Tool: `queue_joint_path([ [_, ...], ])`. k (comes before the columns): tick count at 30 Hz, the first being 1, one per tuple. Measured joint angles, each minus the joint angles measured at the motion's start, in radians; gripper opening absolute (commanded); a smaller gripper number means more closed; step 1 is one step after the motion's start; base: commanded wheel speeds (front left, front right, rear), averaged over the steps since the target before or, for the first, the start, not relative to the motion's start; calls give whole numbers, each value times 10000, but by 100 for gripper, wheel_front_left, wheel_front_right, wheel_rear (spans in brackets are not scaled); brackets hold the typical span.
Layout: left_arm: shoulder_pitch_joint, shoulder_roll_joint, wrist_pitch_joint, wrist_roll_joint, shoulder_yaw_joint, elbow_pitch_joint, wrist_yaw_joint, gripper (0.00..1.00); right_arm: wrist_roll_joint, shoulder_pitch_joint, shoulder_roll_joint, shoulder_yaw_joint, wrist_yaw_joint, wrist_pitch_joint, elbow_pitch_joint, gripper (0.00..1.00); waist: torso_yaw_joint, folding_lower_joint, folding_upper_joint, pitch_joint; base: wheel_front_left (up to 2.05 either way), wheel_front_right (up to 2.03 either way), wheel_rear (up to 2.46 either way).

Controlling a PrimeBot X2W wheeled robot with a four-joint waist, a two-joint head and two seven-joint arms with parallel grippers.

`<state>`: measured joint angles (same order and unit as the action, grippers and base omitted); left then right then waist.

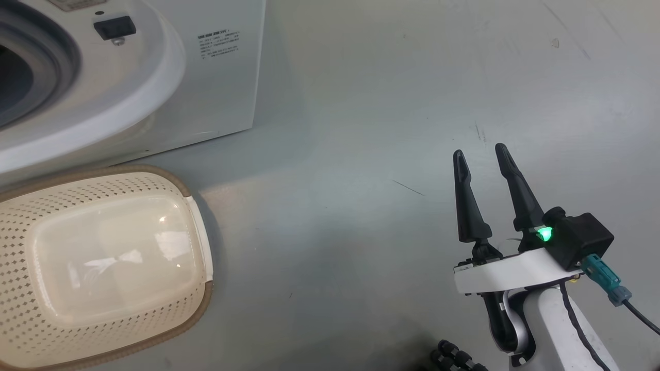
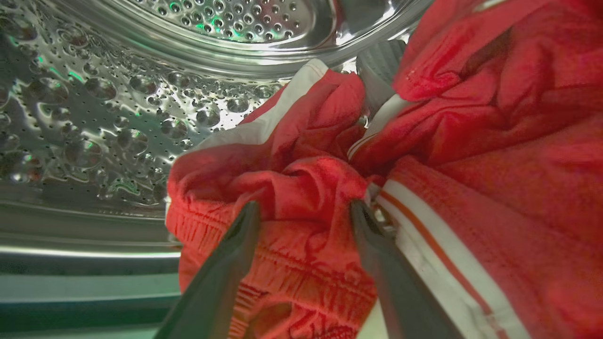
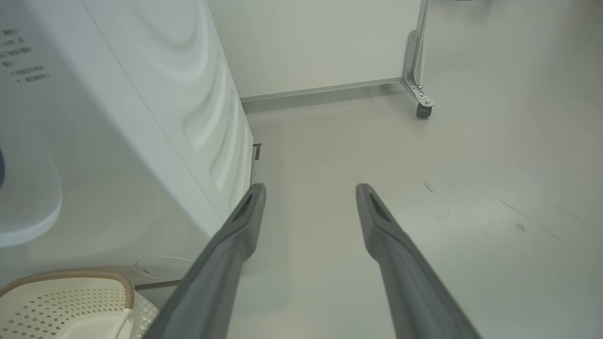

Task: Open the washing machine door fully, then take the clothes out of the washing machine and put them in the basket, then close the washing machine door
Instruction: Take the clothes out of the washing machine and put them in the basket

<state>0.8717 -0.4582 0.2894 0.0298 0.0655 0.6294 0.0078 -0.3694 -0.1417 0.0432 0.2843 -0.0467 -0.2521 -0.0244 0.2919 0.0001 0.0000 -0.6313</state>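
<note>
Now my left gripper (image 2: 304,207) is inside the perforated steel drum (image 2: 94,117) of the big white washing machine (image 1: 221,77). Its 2 dark fingers are spread wide around a fold of the crumpled red, white-striped clothes (image 2: 471,141), not clamped on it. My right gripper (image 1: 479,151) hangs wide open and holds nothing above the grey floor (image 1: 361,103), to the right of the cream perforated plastic basket (image 1: 20,257).

The pale grey, glossy floor (image 1: 361,154) spreads beneath the jaws of the right gripper (image 1: 479,151), with faint scuff marks (image 1: 479,133) just beyond them; the white washing machine (image 1: 221,77) stands on it ahead and left of those jaws; the cream perforated basket (image 1: 201,242) sits close before the machine, well left of the jaws; a white panel's castor (image 3: 422,110) rests far ahead.
</note>
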Motion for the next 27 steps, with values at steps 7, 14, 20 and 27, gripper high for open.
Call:
queue_joint_path([
  [7,313,-4,221,-150,-54,504,240,100,-84,-92,-2,104,0,0,-12,100,-29,0,0,-61,0,0,0],
  [14,598,35,587,-174,-86,1007,242,20,-84,-207,-2,104,-2,0,-31,100,-78,-1,0,-78,0,0,0],
  [20,722,176,593,-73,-136,1179,240,0,-88,-208,0,67,-77,0,-46,100,-132,0,0,-68,0,0,0],
  [27,766,523,54,6,-205,1515,240,0,-111,-221,0,-102,-90,0,-31,100,-276,0,0,143,0,0,0],
])
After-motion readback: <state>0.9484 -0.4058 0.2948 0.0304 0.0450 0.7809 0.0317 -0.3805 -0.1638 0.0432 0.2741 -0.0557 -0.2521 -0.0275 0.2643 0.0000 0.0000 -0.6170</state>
